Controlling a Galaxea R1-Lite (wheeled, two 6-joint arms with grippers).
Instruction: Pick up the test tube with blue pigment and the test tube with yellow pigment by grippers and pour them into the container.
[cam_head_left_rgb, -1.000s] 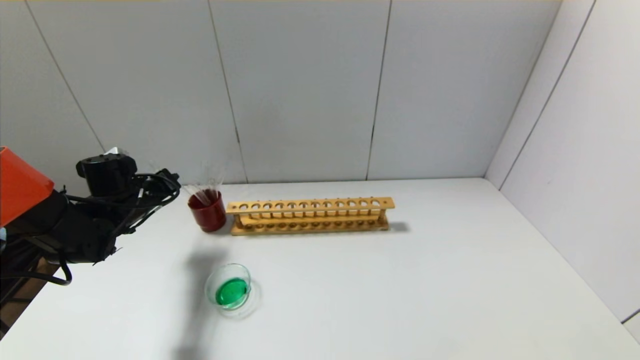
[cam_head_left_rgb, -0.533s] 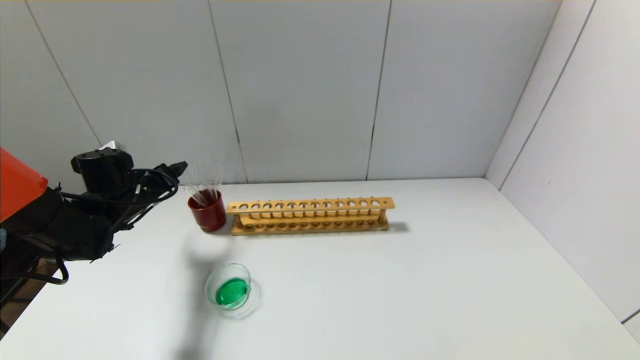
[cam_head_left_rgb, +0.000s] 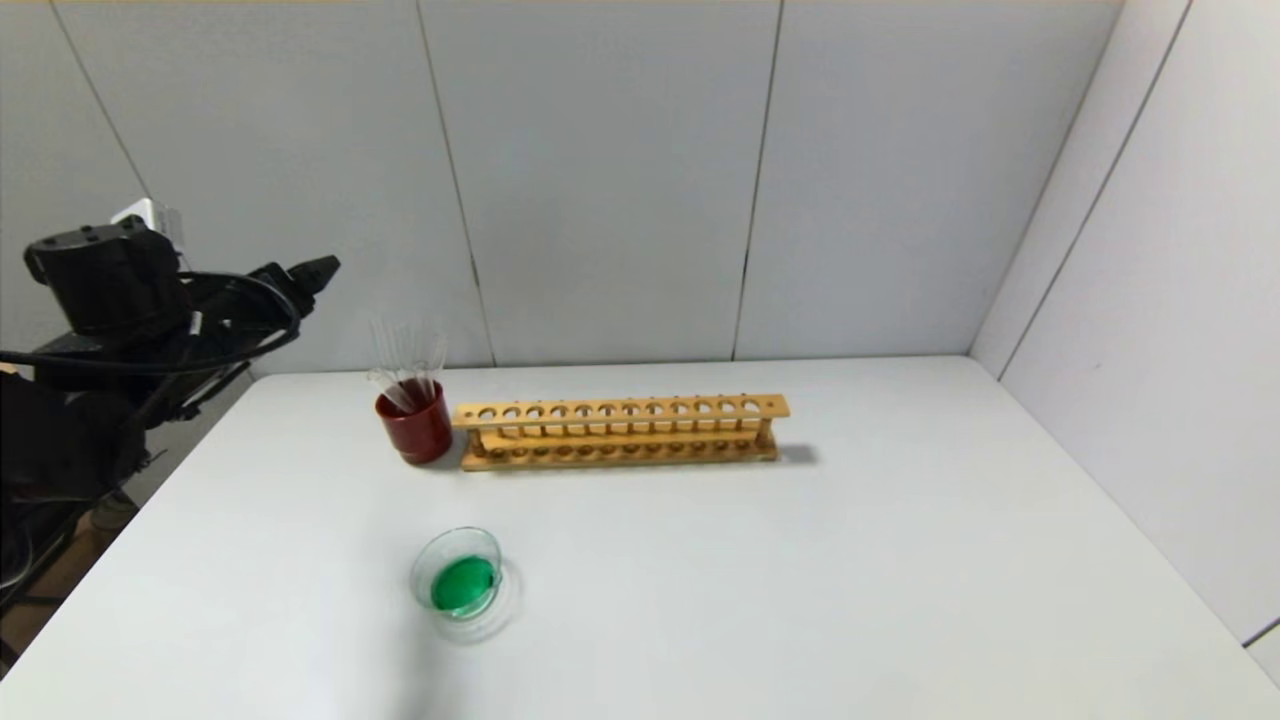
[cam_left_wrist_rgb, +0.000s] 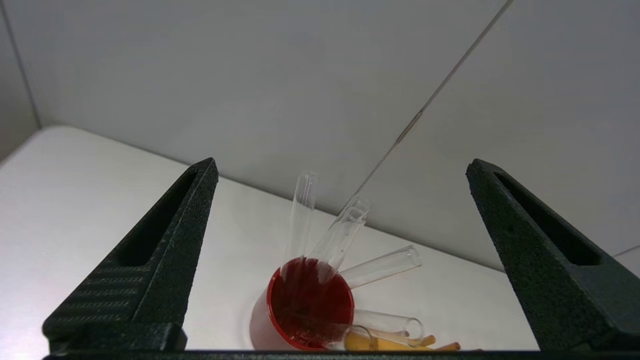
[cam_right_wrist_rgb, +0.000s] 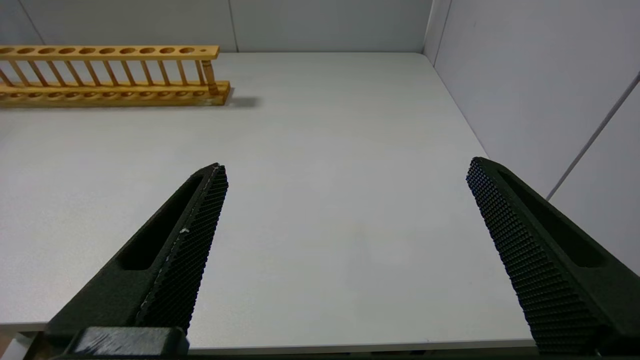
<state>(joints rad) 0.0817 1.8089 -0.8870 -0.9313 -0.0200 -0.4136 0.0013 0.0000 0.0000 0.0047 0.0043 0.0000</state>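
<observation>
White table (cam_head_left_rgb: 800, 580) carries red cup (cam_head_left_rgb: 416, 428); wooden rack (cam_head_left_rgb: 620, 431); container (cam_head_left_rgb: 458, 574).

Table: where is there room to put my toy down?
The table is bare right of the wooden rack and the glass dish. It is crowded at the back left, where the red cup of tubes touches the rack.

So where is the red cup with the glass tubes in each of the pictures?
Head view: the red cup stands at the back of the table, touching or nearly touching the left end of the wooden rack.
Left wrist view: the cup sits low between the open left gripper fingers.
Right wrist view: not in it.
Shared landmark: the wooden rack, showing in all three views.
</observation>
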